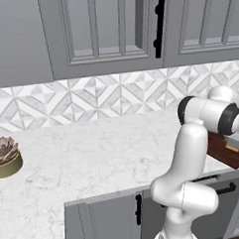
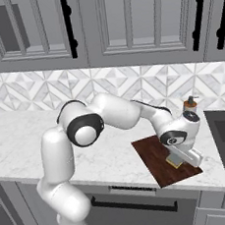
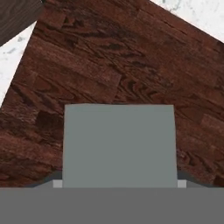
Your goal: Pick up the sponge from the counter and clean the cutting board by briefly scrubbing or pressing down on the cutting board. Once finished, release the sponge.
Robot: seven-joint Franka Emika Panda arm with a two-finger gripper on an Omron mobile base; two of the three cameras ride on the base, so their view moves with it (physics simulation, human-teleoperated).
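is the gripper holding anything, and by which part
The gripper holds the sponge by its two opposite sides, over the cutting board.

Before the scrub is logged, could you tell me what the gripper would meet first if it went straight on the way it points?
The sponge it appears to hold, pressed against the cutting board directly beneath.

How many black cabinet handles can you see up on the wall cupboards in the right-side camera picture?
3: one left of centre, one toward the right, one at the right edge, partly cropped. More may lie outside the picture.
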